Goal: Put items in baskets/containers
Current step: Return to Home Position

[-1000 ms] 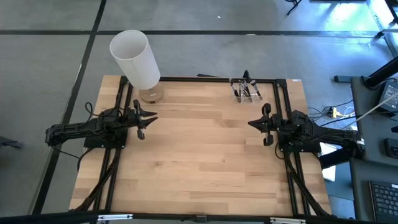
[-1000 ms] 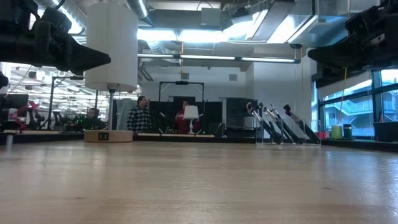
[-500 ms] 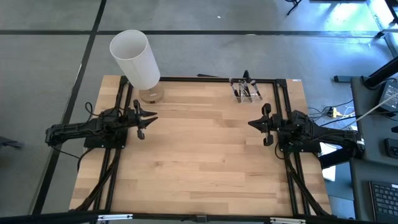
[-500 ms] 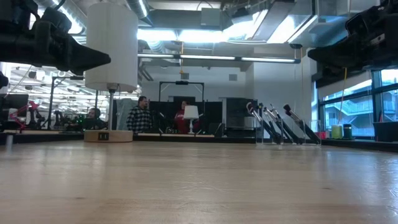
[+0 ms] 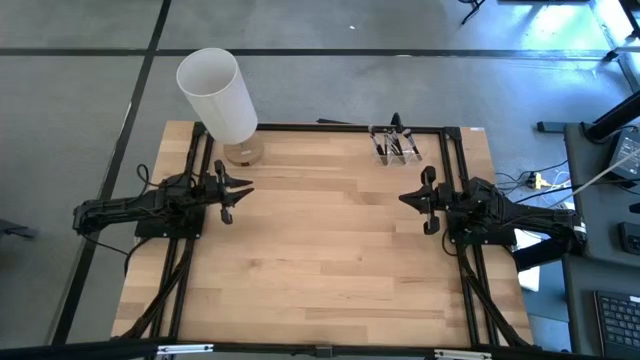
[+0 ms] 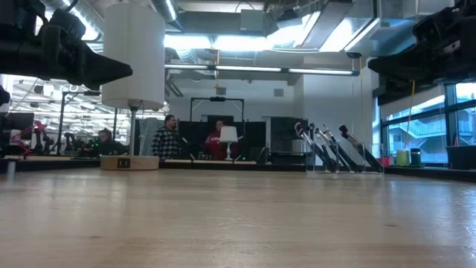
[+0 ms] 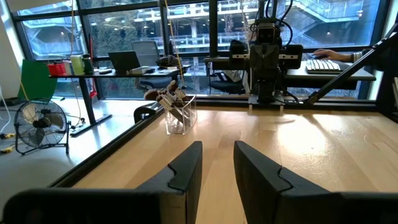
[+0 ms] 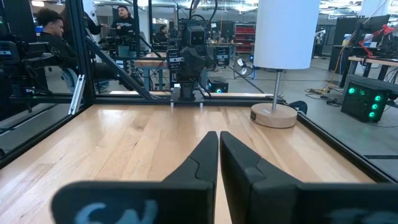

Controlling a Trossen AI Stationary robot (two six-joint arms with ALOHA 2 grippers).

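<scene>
Brushes (image 5: pixel 396 130) standing in clear holder (image 5: pixel 390 152), well apart from right gripper (image 5: pixel 405 200)

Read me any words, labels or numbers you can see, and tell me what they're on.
No text reads clearly.
Pale marks on the body of the right gripper: too blurred to read.
Dark tag on the lamp base: too small to read.

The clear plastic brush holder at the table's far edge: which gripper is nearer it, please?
Right. The right gripper sits near the clear plastic holder; the left gripper is across the table.
</scene>
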